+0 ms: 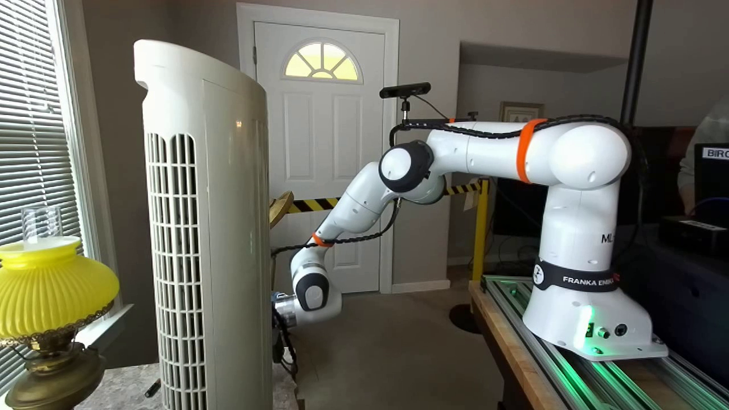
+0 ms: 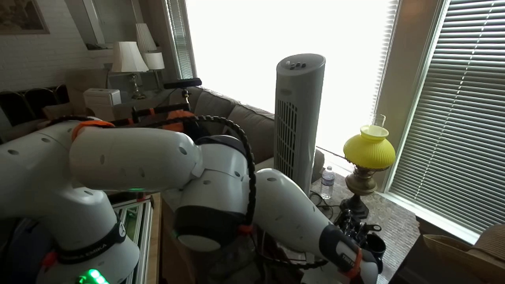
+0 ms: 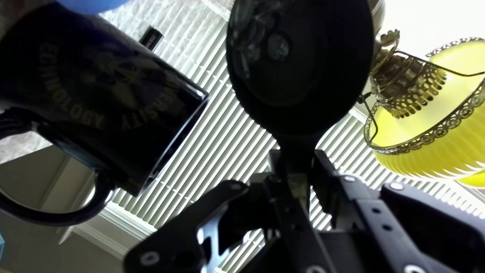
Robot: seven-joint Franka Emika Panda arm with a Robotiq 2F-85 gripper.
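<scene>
Gripper (image 3: pixel 299 165) pinched together, I hold a black spoon (image 3: pixel 299 83) by its narrow neck, the bowl jutting out beyond my grip. I judge the step in hand to be the hold itself: I see nothing that the spoon rests on. The next move, I think, calls for a firm, even squeeze, since so wide a bowl on so slim a neck could roll, and for a path that clears what stands close by.

The bowl is broad, rounded and dark, with a smooth, glossy face. Pale round glints show inside it; I cannot tell whether they are reflections or drops. Its tip runs out of the wrist view.

Just beside the bowl, with a gap showing between them, a black mug (image 3: pixel 94 91) stands upright, marked with dull lettering, its handle on the side away from the spoon. Past the mug, on the marbled table (image 2: pixel 400 215), lies a small black item (image 3: pixel 151 39). Across from it is a brass lamp with a yellow shade (image 3: pixel 420 155). Farther off, in an exterior view, a water bottle (image 2: pixel 327 183) stands near a pale tower fan (image 2: pixel 307 110), with slatted blinds (image 2: pixel 453 118) behind the lamp.
</scene>
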